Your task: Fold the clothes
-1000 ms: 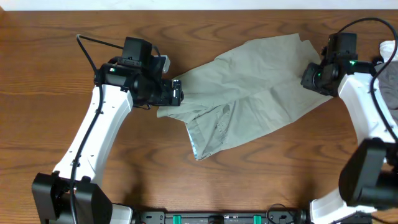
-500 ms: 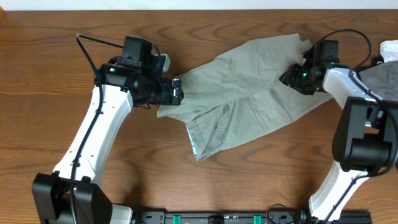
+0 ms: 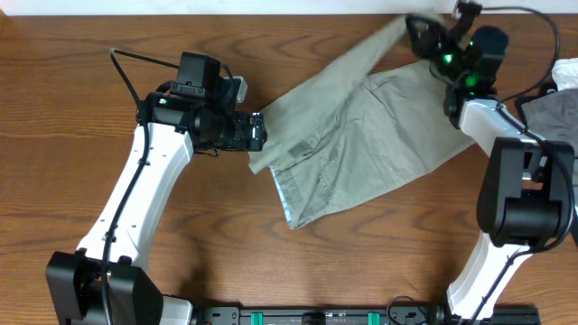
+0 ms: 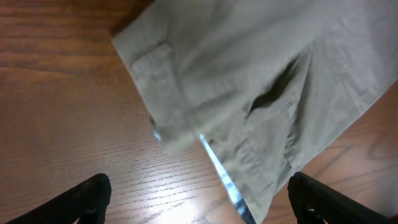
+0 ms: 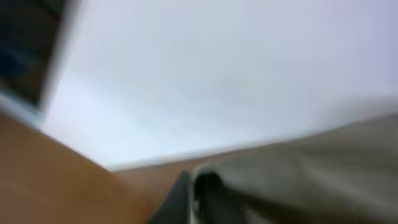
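item: shorts (image 3: pixel 361 144), pale khaki-green, one piece.
location: centre to right of the wooden table (image 3: pixel 90 36), between the two arms. most of it lies spread flat. one long edge is drawn up toward the far right corner as a loose fold. a whitish lining strip shows along the near-left hem.

item: left arm (image 3: pixel 135 194).
pose: base at the near-left edge. the white link runs diagonally up to an elbow near the far left, and the wrist is turned to point right.
left gripper (image 3: pixel 256 134): fingers spread wide and clasping nothing. it hovers just beside the left corner of the shorts. in the left wrist view the two dark fingertips (image 4: pixel 87 196) sit at the lower corners, with the shorts (image 4: pixel 249 81) ahead of them.

item: right arm (image 3: pixel 483 117).
pose: base at the near-right edge, reaching straight away to the far edge, with the wrist bent left.
right gripper (image 3: pixel 423 34): pinched on the drawn-up edge of the shorts, held above the table. the right wrist view is blurred. it shows a dark finger (image 5: pixel 202 190) against khaki cloth (image 5: pixel 323 168) and a white wall (image 5: pixel 217 74) beyond.

item: other cloth (image 3: pixel 558 99), grey and white, at the right edge of the table, apart from the shorts.
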Tool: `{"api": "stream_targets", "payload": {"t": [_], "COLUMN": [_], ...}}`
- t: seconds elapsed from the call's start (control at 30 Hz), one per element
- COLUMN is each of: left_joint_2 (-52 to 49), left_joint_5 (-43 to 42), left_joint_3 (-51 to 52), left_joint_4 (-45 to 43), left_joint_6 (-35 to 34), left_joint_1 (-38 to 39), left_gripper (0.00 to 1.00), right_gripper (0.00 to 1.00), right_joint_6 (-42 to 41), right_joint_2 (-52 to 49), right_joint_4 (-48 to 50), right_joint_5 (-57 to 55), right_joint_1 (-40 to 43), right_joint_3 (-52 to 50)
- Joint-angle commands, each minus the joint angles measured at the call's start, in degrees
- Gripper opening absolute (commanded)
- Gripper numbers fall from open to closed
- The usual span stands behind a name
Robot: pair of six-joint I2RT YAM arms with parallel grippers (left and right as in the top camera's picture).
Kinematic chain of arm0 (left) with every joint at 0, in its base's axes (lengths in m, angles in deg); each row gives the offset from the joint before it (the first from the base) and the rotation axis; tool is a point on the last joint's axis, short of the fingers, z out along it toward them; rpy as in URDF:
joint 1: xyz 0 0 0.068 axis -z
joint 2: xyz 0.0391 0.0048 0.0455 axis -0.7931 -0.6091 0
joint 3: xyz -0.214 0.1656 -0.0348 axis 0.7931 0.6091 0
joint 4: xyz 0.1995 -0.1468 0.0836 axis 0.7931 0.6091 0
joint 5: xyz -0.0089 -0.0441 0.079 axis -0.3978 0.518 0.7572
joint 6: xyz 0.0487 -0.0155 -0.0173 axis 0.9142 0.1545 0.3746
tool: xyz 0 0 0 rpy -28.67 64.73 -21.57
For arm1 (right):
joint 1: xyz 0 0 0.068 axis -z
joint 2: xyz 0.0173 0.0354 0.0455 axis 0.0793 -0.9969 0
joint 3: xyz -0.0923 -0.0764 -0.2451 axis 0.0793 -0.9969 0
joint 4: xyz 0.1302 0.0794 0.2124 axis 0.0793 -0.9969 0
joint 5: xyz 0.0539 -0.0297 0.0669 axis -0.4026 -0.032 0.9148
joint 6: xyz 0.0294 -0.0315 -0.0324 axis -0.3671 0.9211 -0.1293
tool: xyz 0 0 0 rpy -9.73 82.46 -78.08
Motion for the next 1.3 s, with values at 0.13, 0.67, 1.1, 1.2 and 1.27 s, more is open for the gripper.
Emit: {"api": "stream_targets", "payload": {"t": [0.13,0.67,1.1,1.2,1.27], "left_joint_2": [1.2,-0.3,-9.8,-9.7,-9.7], "left_joint_5": [0.7,2.3,6.5,6.5,6.5], "left_joint_3": [-0.5,2.8,4.3,4.2,4.1], "left_joint_4": [0.0,3.2,-9.4,-11.0,-11.1], "left_joint_6": [0.8,5.1,7.6,7.6,7.6], "left_joint_1": [-0.1,3.0,3.5,3.5,3.5], "left_gripper": [0.93,0.90,0.47,0.42,0.42], "right_gripper": [0.79,0.70,0.15,0.11,0.08], "right_joint_6": [2.6,26.1,30.9,31.0,31.6], "right_joint_2": [0.8,8.0,11.0,8.7,7.1], "right_joint_4": [-8.0,-47.2,-82.6,-84.5,-86.4], "right_joint_5": [-1.6,4.7,-18.7,-17.1,-15.0], "right_joint_1": [-5.2,6.6,4.1,2.2,0.4], "right_joint_3": [0.2,0.2,0.1,0.1,0.1]}}
